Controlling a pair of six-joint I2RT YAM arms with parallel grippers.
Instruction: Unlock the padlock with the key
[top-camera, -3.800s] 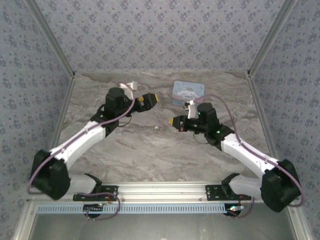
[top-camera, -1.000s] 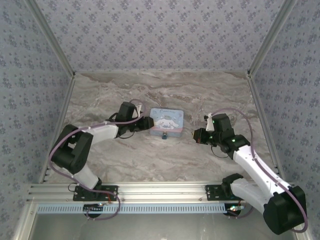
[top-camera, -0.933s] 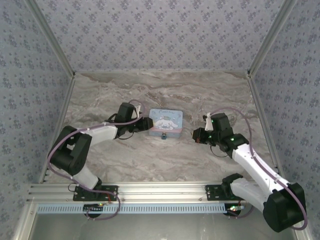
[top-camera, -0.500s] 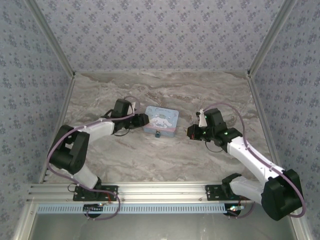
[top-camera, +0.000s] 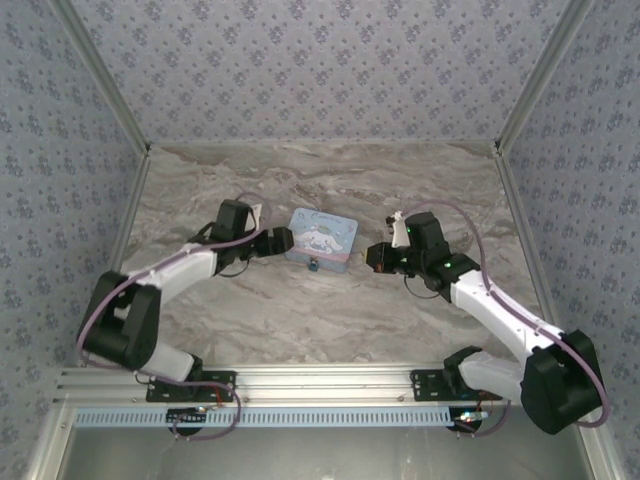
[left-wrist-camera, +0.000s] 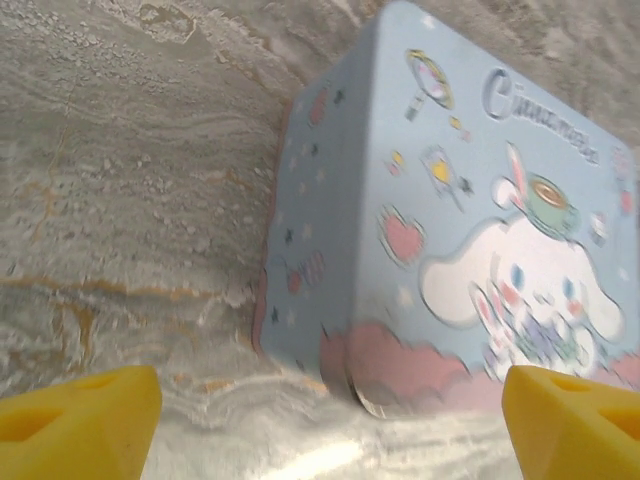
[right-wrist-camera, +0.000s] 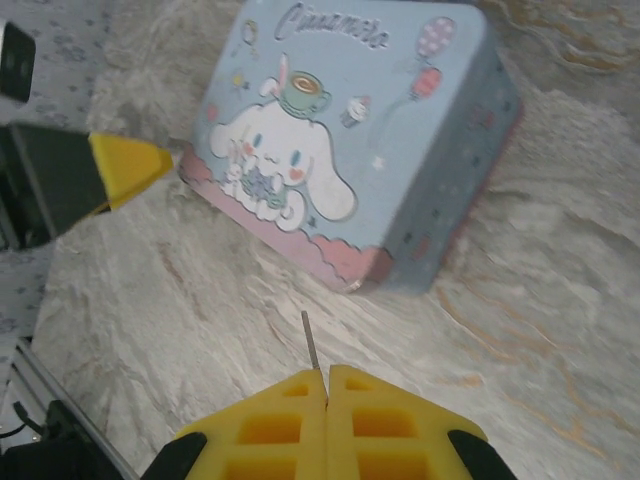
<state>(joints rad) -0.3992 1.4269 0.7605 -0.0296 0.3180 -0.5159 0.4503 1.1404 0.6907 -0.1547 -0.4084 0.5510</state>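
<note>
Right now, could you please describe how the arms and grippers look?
Both the left arm and right arm: white links, black joints, lilac cable alongside. The left gripper and right gripper have yellow fingers, the right's with square moulded pockets.

**Obscured and cut-off items**
The padlock (top-camera: 314, 266) was a mere speck at the tin's (top-camera: 322, 238) near edge in the overhead view, its shackle too small to judge. The key (right-wrist-camera: 311, 342) was hidden between the right pads (right-wrist-camera: 380, 420), save a thin tip. The left wrist view cut off the tin's right side and both left fingertips (left-wrist-camera: 80, 418).
</note>
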